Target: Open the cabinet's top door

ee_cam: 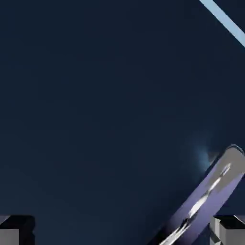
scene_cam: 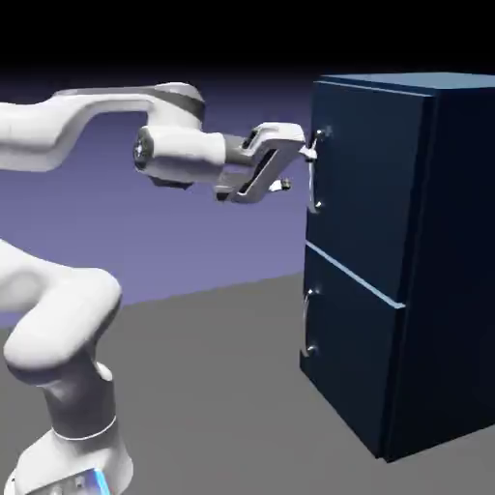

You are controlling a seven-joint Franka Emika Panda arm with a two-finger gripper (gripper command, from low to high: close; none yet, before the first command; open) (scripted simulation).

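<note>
Gripper jaws apart, right by top door handle. Door's rigid, prob hinged; slick thin bar — grab it mid-length.

Grey floor before a plain blue-violet backdrop.

Exterior cam: fixed, off to the robot's side, mid-distance, arm reaching toward 3 o'clock at the cabinet. Hand cam: looks along the tool, very close, rolled, top door fills frame. Shared: top door and its handle, lying toward 5 o'clock.
</note>
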